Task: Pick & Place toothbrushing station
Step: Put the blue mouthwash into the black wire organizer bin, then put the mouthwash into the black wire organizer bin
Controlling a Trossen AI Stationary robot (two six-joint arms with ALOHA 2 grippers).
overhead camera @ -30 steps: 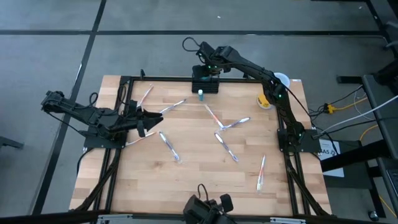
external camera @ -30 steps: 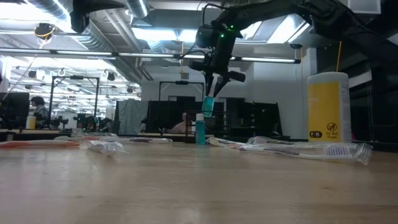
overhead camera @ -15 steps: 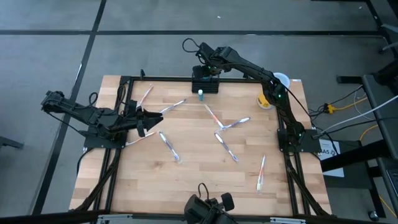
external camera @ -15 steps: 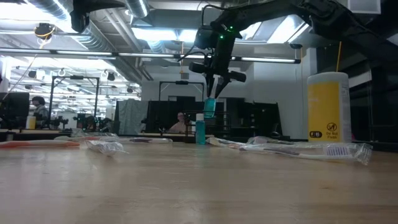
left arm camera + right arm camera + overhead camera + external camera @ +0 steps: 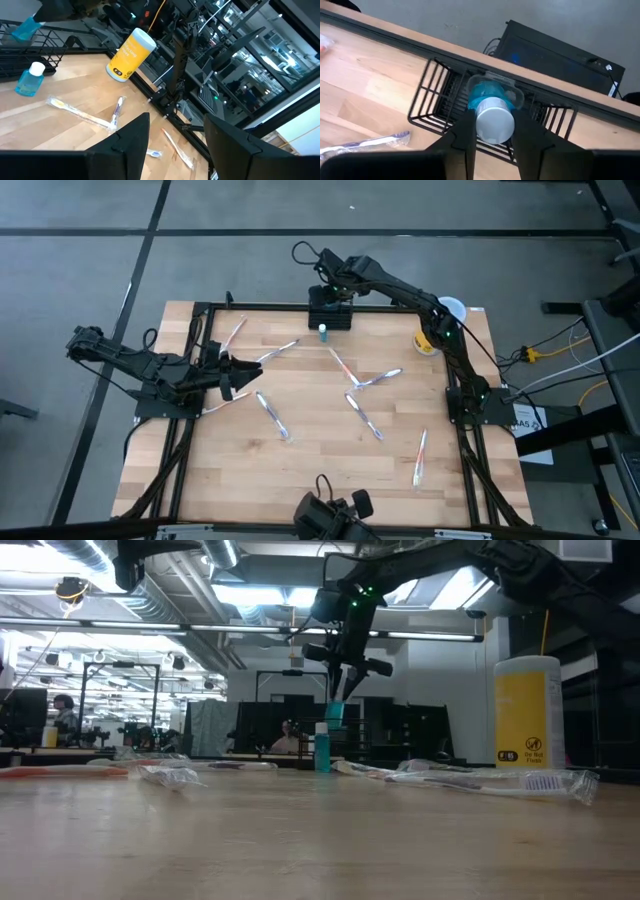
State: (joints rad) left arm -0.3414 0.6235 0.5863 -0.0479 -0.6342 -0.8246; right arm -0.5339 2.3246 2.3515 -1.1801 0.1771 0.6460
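Observation:
The toothbrushing station, a small black wire rack (image 5: 330,318) (image 5: 437,107), stands at the table's far edge. My right gripper (image 5: 335,292) (image 5: 493,117) hangs over it, shut on a small blue bottle with a white cap (image 5: 492,122) (image 5: 334,712). A second blue bottle (image 5: 323,332) (image 5: 322,748) stands upright on the table just in front of the rack. My left gripper (image 5: 245,373) (image 5: 172,142) waits at the table's left side, open and holding nothing. My right gripper pinches the bottle's white cap between its two fingers. The fingers slant down toward the table's far edge. The bottle hangs below them with its cap toward the wrist, clear of the rack (image 5: 345,745) beneath it.
Several wrapped toothbrushes (image 5: 362,380) (image 5: 272,415) (image 5: 420,457) lie scattered over the wooden table. A yellow canister (image 5: 428,340) (image 5: 527,710) (image 5: 131,54) stands at the far right. A dark box (image 5: 555,50) lies on the floor beyond the far edge.

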